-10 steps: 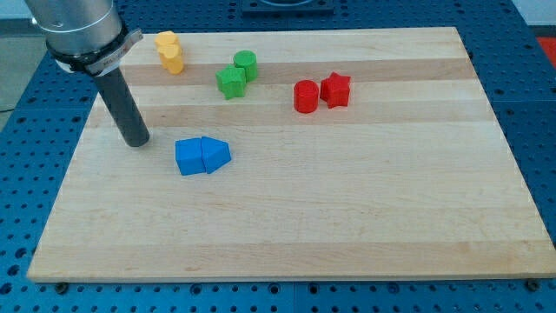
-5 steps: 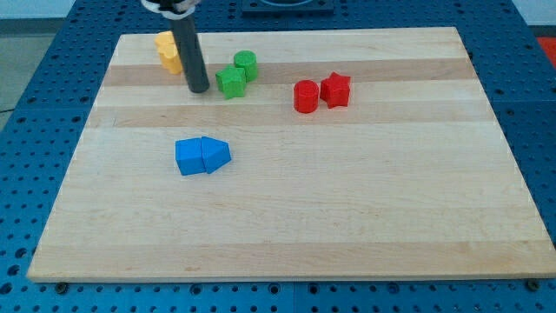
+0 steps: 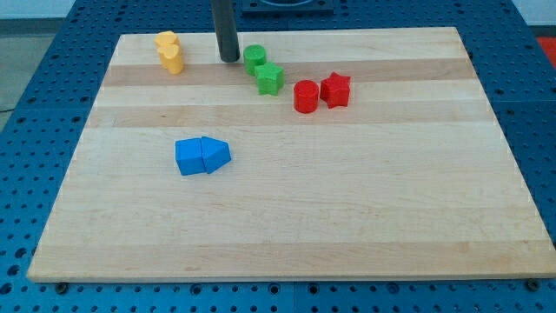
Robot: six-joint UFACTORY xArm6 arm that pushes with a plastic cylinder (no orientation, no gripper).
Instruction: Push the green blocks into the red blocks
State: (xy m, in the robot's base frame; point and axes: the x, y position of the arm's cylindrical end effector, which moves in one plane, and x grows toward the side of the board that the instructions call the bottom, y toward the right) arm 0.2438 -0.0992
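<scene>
Nearest the view's bottom, the wooden board (image 3: 287,235) lies bare across its lower half. Further up on the view's left sit two blue blocks touching each other: a blue cube (image 3: 188,157) and, on its right, a blue wedge-like block (image 3: 216,154) with a pointed end.

Beyond them, right of centre, the red cylinder (image 3: 305,96) stands touching the red star (image 3: 335,89) on its right. Just left of the red cylinder, with a thin gap of board showing between them, is the green star (image 3: 270,78). The green cylinder (image 3: 254,59) touches the green star from the upper left, so the four run in a loose line slanting down toward the view's right.

Near the view's top, my tip (image 3: 229,60) stands on the board just left of the green cylinder, close beside it; whether they touch I cannot tell. The rod carries no pincer, so nothing is held. Further left, well apart from the tip, two yellow blocks (image 3: 170,51) sit pressed together by the board's far edge.
</scene>
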